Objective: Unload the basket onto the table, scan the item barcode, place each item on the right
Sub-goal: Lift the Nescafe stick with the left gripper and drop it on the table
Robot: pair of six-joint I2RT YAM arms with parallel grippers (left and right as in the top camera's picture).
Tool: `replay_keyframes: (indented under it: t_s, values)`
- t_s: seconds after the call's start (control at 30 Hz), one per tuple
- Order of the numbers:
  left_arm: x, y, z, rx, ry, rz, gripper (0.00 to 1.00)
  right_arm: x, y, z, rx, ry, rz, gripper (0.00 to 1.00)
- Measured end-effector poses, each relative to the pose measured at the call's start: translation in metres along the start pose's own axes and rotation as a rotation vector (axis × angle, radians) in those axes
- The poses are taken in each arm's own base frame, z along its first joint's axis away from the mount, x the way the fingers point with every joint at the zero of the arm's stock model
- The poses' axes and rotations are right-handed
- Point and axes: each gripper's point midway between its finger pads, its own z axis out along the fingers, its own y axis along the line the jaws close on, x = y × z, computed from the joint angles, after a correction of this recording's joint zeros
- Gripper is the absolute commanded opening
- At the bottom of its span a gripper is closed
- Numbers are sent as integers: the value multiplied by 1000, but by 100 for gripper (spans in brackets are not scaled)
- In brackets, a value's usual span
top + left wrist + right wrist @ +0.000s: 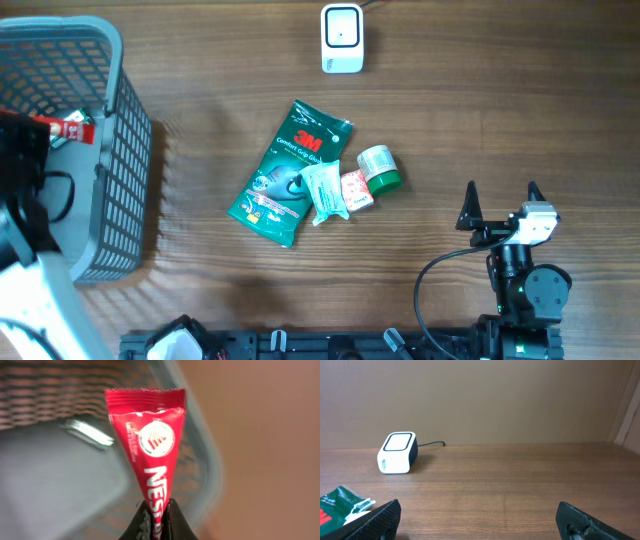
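Left gripper clamped on red sachet, seemingly above blurred basket

- Red sachet: lower end hidden between the closed fingers of the left gripper; white brand lettering cut short there.
- Overhead view: a red strip of this sachet shows; the gripper itself is partly visible at the left edge.
- Basket: cut off by the left edge overhead; blurred in the left wrist view, mesh indistinct.
- Green packet: cut off by the lower left edge; partly behind one finger of the right gripper.
- Right gripper fingers: bases cut off at the bottom edge.
- White sachet covers part of the green packet; print on the pink packet too small to read.
- Scanner: cable runs out past the top edge.
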Motion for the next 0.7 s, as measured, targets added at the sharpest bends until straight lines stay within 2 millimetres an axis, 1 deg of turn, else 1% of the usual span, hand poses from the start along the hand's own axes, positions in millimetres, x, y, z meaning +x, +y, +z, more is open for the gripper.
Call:
replay_keyframes:
  t_s: [0.07,0.1,0.13,0.17,0.2,0.23,0.27,0.3,0.33,0.37,0.4,0.43,0.47,0.5,0.53,0.6,0.63,0.67,0.7]
  values:
    - [17,-35,-26,163,55,30,4,0,0,0,0,0,0,100]
    - [40,-55,-39,253,131,61,4,0,0,0,0,0,0,100]
    - [58,-67,-45,298,190,86,4,0,0,0,0,0,0,100]
    - [86,-82,-52,355,284,123,4,0,0,0,0,0,0,100]
    - [107,-92,-55,388,349,152,4,0,0,0,0,0,0,100]
    - [146,-101,-54,411,455,209,4,0,0,0,0,0,0,99]
    - [178,-103,-50,403,532,251,4,0,0,0,0,0,0,100]
    - [197,-102,-45,388,575,274,4,0,0,0,0,0,0,100]
    - [225,-103,-36,366,615,314,4,0,0,0,-1,0,0,100]
    - [233,-104,-33,358,619,327,4,0,0,0,-1,0,0,100]
    - [293,-110,-26,360,722,413,4,0,0,0,-1,0,0,100]
    - [321,-117,-22,374,748,453,4,0,0,0,-1,0,0,100]
    - [357,-126,-18,400,776,501,4,0,0,0,-1,0,0,100]
    - [384,-128,-16,407,805,533,4,0,0,0,-1,0,0,100]
    - [418,-135,-13,442,820,566,4,0,0,0,-1,0,0,100]
    - [466,-134,-5,460,854,596,4,0,0,0,-1,-2,0,100]
    - [488,-140,0,492,857,588,4,0,0,0,-1,-2,0,100]
    - [509,-139,6,503,867,589,4,0,0,0,-1,-1,0,100]
    - [525,-136,9,511,878,592,4,0,0,0,-1,-1,0,100]
